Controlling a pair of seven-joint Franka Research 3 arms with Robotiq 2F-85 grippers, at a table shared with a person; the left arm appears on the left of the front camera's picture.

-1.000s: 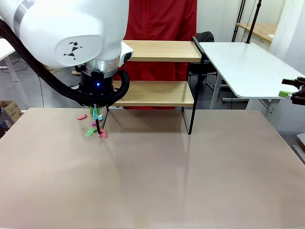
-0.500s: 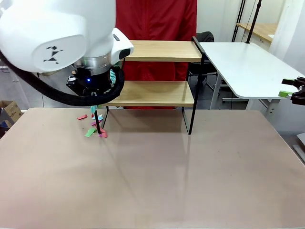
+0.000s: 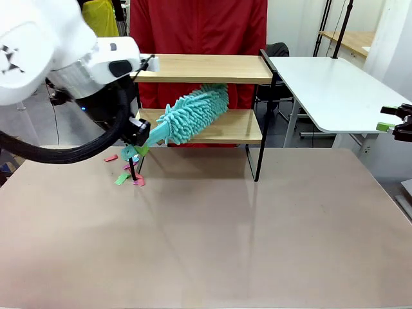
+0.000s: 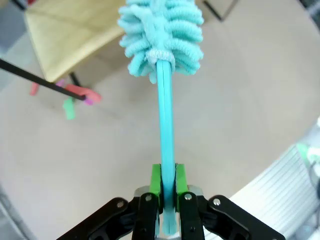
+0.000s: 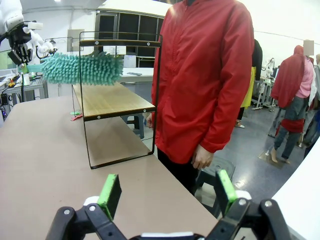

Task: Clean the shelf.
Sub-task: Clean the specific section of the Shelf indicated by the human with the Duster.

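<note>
The shelf (image 3: 212, 68) stands at the table's far side, two light wooden boards in a thin black frame. My left gripper (image 3: 140, 134) is shut on the handle of a teal fluffy duster (image 3: 193, 113). The duster's head lies between the two boards, just above the lower one. In the left wrist view the green pads (image 4: 156, 181) clamp the teal handle, and the duster head (image 4: 162, 32) points toward the shelf board (image 4: 70, 30). My right gripper (image 5: 167, 194) is open and holds nothing, off the table's right edge (image 3: 394, 126). From there the shelf (image 5: 107, 100) and duster (image 5: 82, 68) show.
Several pink, green and red paper scraps (image 3: 125, 172) lie on the table by the shelf's front left leg. A person in a red jacket (image 3: 199, 29) stands behind the shelf. A white side table (image 3: 328, 84) is at the right.
My left wrist has turned. The duster, which was mostly hidden behind the left gripper, now lies sideways over the lower board. The right arm is still.
</note>
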